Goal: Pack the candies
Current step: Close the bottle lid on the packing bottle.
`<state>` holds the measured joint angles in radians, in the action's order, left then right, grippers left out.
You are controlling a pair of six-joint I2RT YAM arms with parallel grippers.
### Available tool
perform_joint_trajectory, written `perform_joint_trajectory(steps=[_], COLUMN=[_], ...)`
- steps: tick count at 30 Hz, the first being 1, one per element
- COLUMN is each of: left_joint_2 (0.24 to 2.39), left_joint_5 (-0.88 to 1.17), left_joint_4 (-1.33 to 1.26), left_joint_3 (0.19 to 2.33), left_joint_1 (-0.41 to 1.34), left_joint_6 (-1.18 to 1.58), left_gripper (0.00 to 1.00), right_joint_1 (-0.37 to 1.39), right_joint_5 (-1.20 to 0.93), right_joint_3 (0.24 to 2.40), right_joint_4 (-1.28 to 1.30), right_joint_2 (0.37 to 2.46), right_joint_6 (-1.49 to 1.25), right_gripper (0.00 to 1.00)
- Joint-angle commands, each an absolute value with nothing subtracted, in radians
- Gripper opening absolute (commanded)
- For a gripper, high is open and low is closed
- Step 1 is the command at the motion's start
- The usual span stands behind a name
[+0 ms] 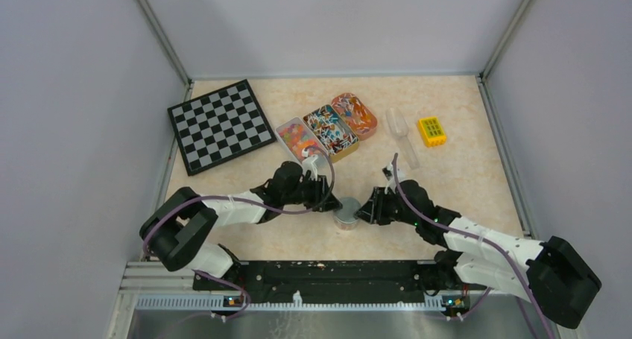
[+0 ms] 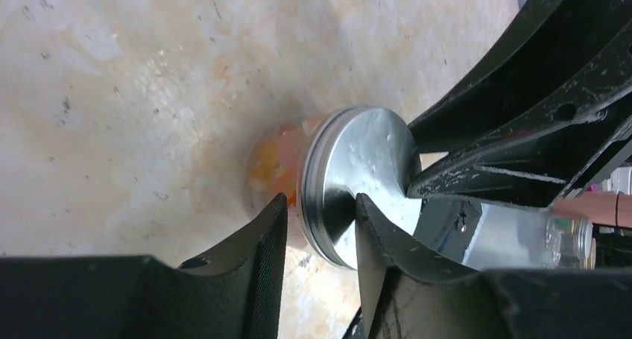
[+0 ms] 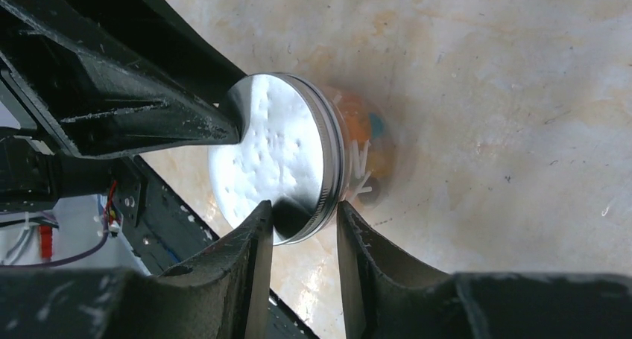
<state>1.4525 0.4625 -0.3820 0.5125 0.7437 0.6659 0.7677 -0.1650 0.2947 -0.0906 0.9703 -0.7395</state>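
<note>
Candies (image 3: 361, 127) fill upright jar (image 2: 262, 194), silver lid (image 1: 346, 211) facing up.

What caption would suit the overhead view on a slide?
Left gripper and right gripper flank a silver-lidded jar; three trays of candies wait behind.

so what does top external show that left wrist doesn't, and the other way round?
Only top external: the checkerboard, three trays of candies, the clear scoop, the yellow block, and both arms in full.
Only left wrist: the glass jar with orange sweets inside, and the left gripper straddling the rim of the lid; contact unclear.
Both: the metal lid, with the left gripper and the right gripper meeting at it from opposite sides.
</note>
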Motion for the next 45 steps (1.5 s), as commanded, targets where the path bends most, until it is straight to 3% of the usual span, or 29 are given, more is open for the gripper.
perform_joint_trajectory(steps=[1,3,5,9,12,13,18,22,25,28,35,37,45], left_joint_2=[1.546,1.565,1.591,1.595,1.520,1.491,1.394,1.370,1.388,1.408,1.477,1.495,1.530], left_joint_5=[0.369,0.381,0.456,0.606,0.619,0.607,0.554,0.565,0.588,0.580,0.573,0.572,0.509], left_joint_4=[-0.301,-0.358,-0.486,-0.627,-0.558,-0.508,-0.305,-0.280,-0.316,-0.348,-0.384,-0.396,-0.444], left_joint_3=[0.447,0.417,0.366,0.371,0.395,0.410,0.470,0.473,0.465,0.450,0.443,0.443,0.371], left_joint_1=[0.764,0.763,0.762,0.761,0.762,0.763,0.762,0.762,0.762,0.763,0.763,0.764,0.776], left_joint_6=[0.636,0.659,0.720,0.785,0.779,0.763,0.692,0.690,0.716,0.729,0.722,0.722,0.752], left_gripper=[0.30,0.25,0.25,0.43,0.67,0.71,0.82,0.85,0.83,0.79,0.70,0.66,0.33], right_joint_1=[0.770,0.771,0.771,0.771,0.771,0.771,0.771,0.770,0.770,0.769,0.770,0.770,0.770], right_joint_5=[-0.118,-0.114,-0.125,-0.204,-0.203,-0.194,-0.140,-0.132,-0.173,-0.215,-0.280,-0.281,-0.255], right_joint_3=[0.225,0.214,0.189,0.192,0.210,0.212,0.240,0.272,0.294,0.288,0.241,0.226,0.077], right_joint_4=[-0.098,-0.113,-0.168,-0.219,-0.195,-0.184,-0.118,-0.087,-0.078,-0.093,-0.196,-0.238,-0.374], right_joint_2=[1.015,1.016,1.013,1.025,1.009,0.995,0.951,0.951,0.933,0.890,0.939,0.974,1.018], right_joint_6=[-0.734,-0.726,-0.719,-0.703,-0.703,-0.705,-0.687,-0.673,-0.681,-0.717,-0.766,-0.779,-0.867], right_gripper=[0.24,0.22,0.21,0.24,0.30,0.30,0.30,0.33,0.48,0.50,0.46,0.41,0.24])
